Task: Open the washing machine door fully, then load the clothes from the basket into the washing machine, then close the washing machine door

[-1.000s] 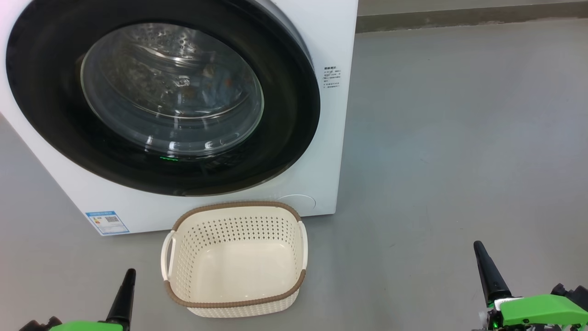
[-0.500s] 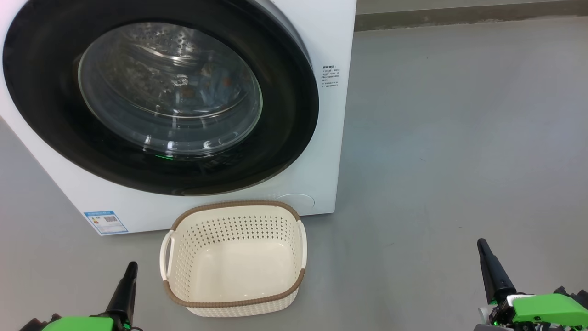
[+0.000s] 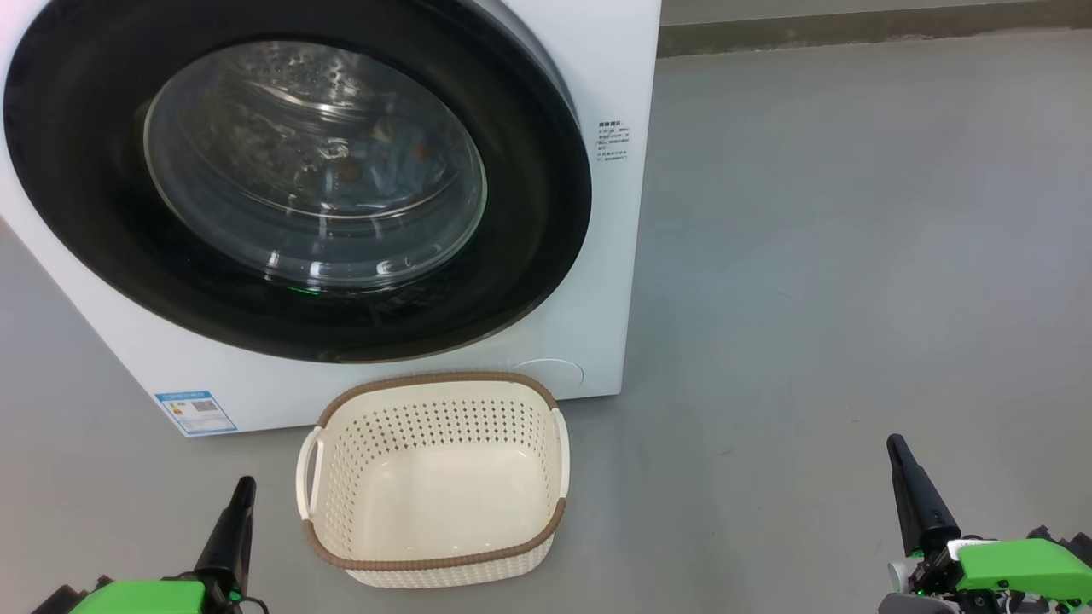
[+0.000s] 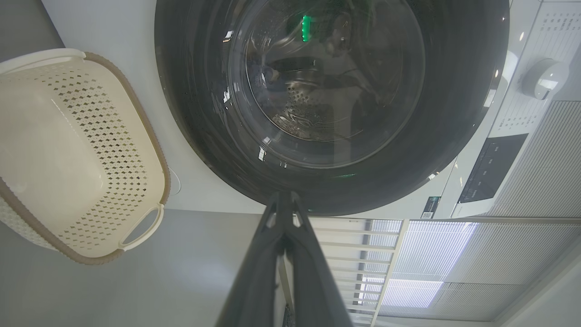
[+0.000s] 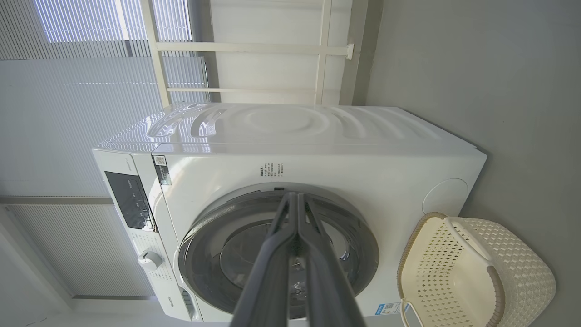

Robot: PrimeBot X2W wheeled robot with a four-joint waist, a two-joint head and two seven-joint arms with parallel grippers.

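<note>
Now: shut washing machine door [image 3: 299, 179]; empty basket [image 3: 435, 567] on floor [image 3: 810, 256], just before washing machine [image 3: 610, 256] front; left claw [image 3: 245, 484], right claw [image 3: 893, 443] pinched closed, gripping nothing, flanking basket.

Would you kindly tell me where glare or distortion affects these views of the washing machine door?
Head view: bright streaks on the washing machine door, green glint at its lower rim. Left wrist view: door dim, basket looks bowed by the wide lens. Right wrist view: window light ripples across the washing machine top.
</note>
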